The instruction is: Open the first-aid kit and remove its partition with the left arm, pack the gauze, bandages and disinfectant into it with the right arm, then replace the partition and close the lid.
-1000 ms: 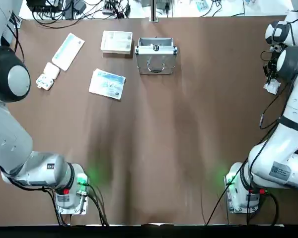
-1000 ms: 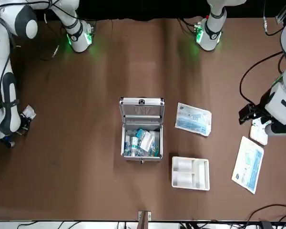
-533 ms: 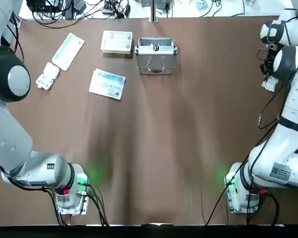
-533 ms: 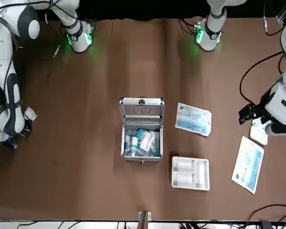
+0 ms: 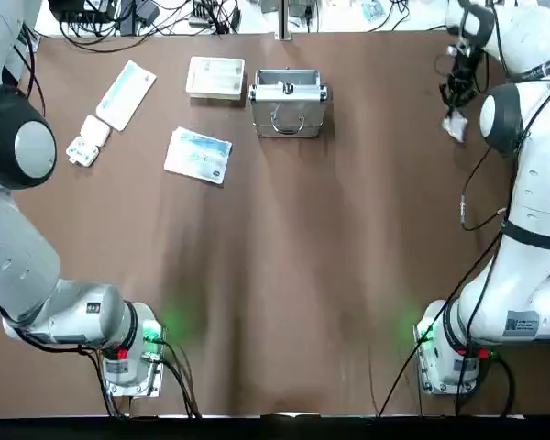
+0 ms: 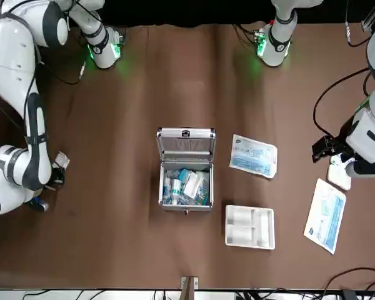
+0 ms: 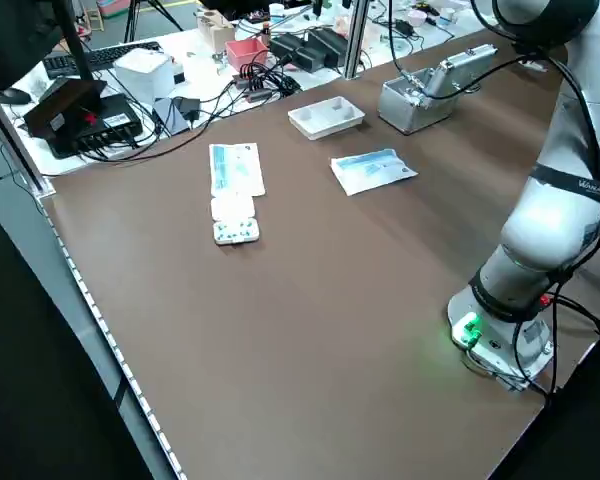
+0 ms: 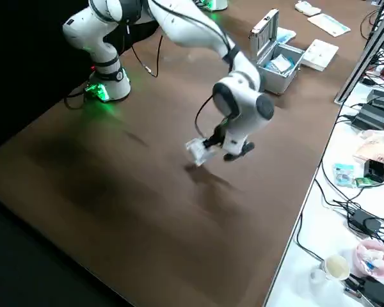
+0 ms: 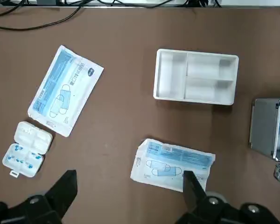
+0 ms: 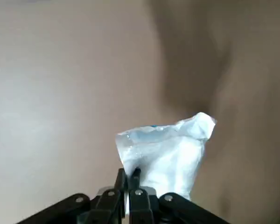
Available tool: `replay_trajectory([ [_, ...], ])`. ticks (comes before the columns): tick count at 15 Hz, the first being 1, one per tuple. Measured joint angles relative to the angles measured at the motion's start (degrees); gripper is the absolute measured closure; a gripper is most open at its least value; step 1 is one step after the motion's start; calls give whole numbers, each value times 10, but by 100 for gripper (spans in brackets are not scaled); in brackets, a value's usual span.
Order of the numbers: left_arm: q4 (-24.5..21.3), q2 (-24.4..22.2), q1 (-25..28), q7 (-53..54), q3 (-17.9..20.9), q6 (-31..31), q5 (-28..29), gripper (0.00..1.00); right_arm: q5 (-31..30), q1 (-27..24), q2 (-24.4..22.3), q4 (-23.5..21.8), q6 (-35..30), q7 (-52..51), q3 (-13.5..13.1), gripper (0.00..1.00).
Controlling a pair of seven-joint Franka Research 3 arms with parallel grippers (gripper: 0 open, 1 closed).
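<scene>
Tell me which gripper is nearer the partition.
The left: the left gripper hovers near the partition's left side; the right gripper is farther off, beyond the case.

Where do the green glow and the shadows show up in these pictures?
Top view: green light spills onto the table beside both arm bases; front view: the partition has a thin dark shadow along its edge; right side view: a dark shadow lies on the table below the right gripper; right wrist view: a broad soft shadow falls beyond the white packet.
</scene>
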Motion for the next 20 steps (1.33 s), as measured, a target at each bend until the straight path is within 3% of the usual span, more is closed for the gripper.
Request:
replay_trajectory([
  [4,0,0,0,0,0,0,0,0,115,68,-32,39,-29,13,2,95],
  [8,0,0,0,0,-1,0,0,0,217,142,-43,69,-11,65,3,95],
  [13,-3,0,-3,0,-4,0,0,0,324,210,-41,86,107,87,3,95],
  [17,-6,1,-9,0,-5,0,0,0,333,296,-28,85,232,91,4,95],
  [20,-6,1,-8,0,-5,0,0,0,333,347,-10,81,284,94,5,95],
])
